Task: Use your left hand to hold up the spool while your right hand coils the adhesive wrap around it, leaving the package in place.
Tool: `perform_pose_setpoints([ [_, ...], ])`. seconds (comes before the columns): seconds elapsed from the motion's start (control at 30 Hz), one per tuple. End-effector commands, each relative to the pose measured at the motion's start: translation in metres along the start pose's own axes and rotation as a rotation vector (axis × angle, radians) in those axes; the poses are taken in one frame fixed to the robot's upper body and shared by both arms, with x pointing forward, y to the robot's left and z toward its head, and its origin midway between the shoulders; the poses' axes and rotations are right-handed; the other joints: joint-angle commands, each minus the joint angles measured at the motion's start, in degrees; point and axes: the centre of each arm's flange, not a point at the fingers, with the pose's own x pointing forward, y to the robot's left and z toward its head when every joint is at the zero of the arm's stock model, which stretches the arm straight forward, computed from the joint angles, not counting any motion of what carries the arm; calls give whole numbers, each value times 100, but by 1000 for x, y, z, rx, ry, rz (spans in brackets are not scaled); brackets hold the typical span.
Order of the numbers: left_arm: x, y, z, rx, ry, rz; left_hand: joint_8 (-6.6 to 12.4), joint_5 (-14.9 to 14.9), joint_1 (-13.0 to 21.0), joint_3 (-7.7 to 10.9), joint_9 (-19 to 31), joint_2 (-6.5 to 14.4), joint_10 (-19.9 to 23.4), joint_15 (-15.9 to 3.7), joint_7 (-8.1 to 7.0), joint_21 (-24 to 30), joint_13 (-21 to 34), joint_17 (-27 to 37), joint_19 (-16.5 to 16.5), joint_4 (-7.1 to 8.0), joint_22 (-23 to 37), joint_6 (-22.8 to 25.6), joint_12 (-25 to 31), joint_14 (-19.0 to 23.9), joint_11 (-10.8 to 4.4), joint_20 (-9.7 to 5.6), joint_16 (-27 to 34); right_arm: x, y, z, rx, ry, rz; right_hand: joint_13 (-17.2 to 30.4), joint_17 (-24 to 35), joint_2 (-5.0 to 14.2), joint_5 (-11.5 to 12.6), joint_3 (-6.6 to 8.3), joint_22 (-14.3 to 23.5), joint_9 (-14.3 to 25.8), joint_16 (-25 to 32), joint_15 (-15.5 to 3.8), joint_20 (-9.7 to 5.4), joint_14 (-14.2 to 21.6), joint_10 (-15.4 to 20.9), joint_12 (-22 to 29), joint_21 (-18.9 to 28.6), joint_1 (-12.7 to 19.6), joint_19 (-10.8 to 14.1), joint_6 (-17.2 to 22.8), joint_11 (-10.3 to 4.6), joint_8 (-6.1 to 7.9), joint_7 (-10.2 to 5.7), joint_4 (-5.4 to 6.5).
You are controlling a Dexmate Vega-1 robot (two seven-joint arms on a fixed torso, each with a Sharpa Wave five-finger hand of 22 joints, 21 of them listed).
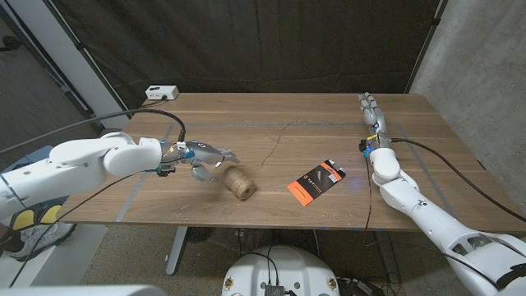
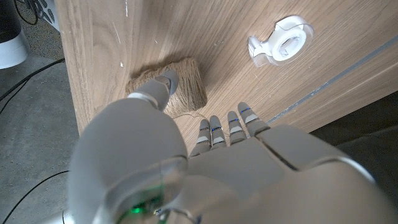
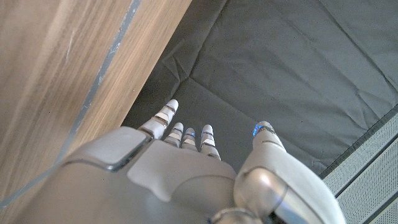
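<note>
— Left hand (image 1: 200, 156) had fingers spread, thumb near the twine spool (image 1: 237, 182), nothing gripped?
— Yes; spool lay just left of the orange package (image 1: 315, 182), might roll. Right hand (image 1: 371, 111) empty, fingers straight.

Rough twine spool (image 1: 238, 182), matt wooden table (image 1: 329, 123)

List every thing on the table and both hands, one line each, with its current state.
spool: lying on its side, loose strand trailing across the table
left hand: beside the spool, thumb near it, not gripping
right hand: fingers straight, holding nothing, at the far edge
package: lying flat
tape dispenser: lying on the table
</note>
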Motion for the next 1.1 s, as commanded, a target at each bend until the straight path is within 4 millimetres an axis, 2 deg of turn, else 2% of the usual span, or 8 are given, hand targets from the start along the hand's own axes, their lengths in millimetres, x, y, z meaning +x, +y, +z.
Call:
perform_pose_setpoints([
  [0.03,12,5,6,5,-8,-14,4,-7,-9,32,22,-46,22,26,26,-26,13,10,1,7,12,64,33,3,-18,30,-18,5,-5,-3,5,0,4,19,12,-28,4,1,24,28,19,-6,18,47,-25,-3,26,-47,58,15,11,19,-32,-32],
  [0.47,16,4,15,1,0,-33,10,-11,-24,46,34,-47,35,29,6,-29,10,4,1,18,12,110,51,45,-21,34,-24,11,-12,-7,9,0,-1,20,13,-24,6,1,24,28,11,-4,22,33,-84,-29,21,-55,59,-10,-5,8,-39,-39],
  [1.1,17,-12,21,6,39,1,45,-17,-26,75,59,-42,113,5,-8,-24,17,17,28,17,14,209,110,114,-37,27,-16,12,-10,-10,13,-17,-6,21,14,-20,7,0,24,29,1,4,28,11,-111,-38,11,-67,45,-30,22,1,-44,-46],
])
